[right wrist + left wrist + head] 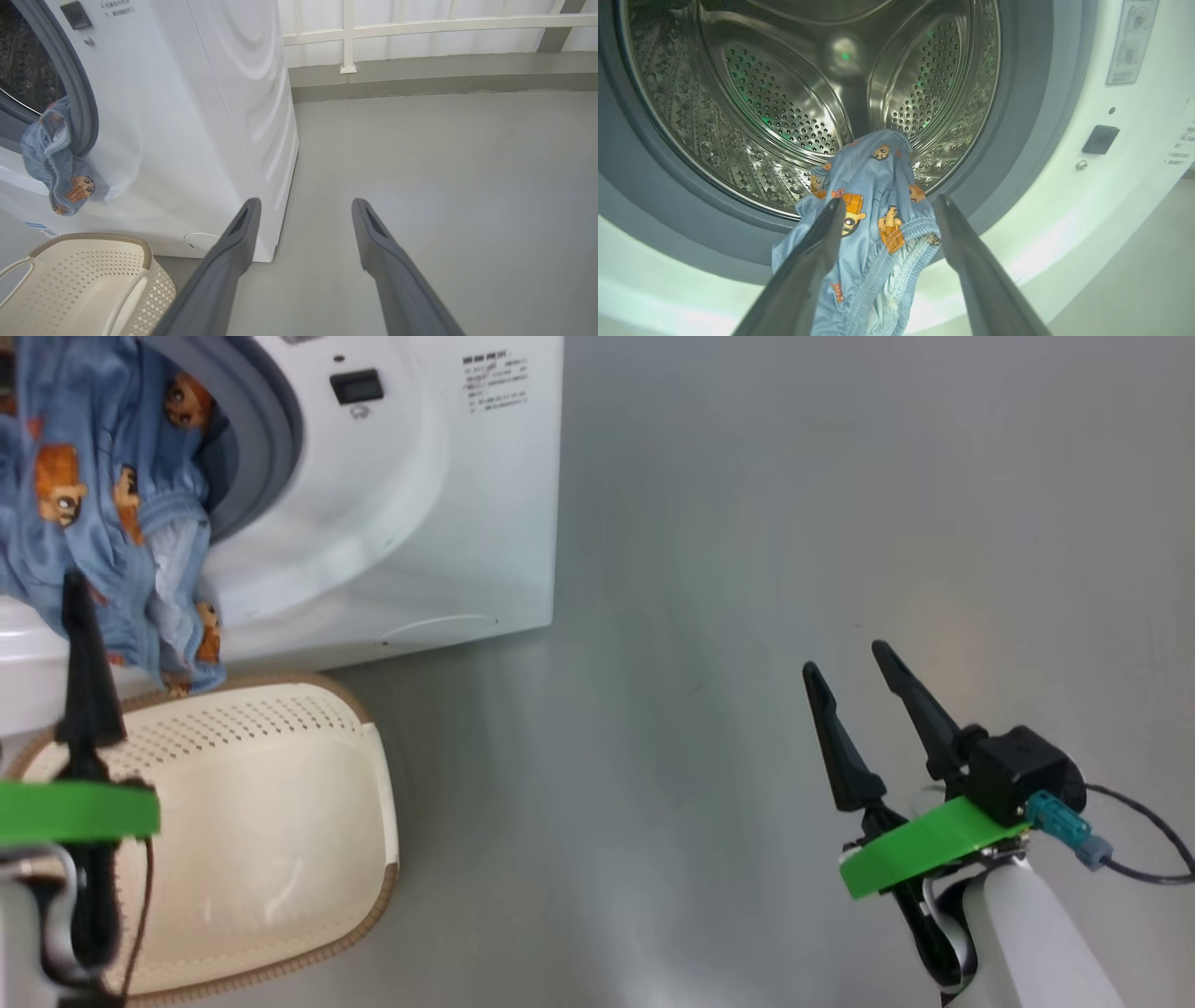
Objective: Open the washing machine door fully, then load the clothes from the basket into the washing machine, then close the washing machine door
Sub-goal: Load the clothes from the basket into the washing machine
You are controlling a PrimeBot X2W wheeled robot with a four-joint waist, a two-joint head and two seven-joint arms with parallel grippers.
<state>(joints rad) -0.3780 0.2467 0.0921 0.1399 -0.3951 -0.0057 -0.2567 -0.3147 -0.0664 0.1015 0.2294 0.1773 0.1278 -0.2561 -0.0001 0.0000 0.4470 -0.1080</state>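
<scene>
Clothes (pixel 93 495), light blue, orange cartoon figures, hanging out of washing machine (pixel 448 523)

There is one washing machine (pixel 448 523) with one steel drum (pixel 784 93) and one small round flap (pixel 201 241); one basket (pixel 280 728) with two side handles (pixel 126 298); one bunch of light blue clothes (pixel 103 523), whether a single garment or more cannot be told; two grippers, the left gripper (pixel 889 203) and the right gripper (pixel 303 203), each with two dark fingers (pixel 233 247).
</scene>
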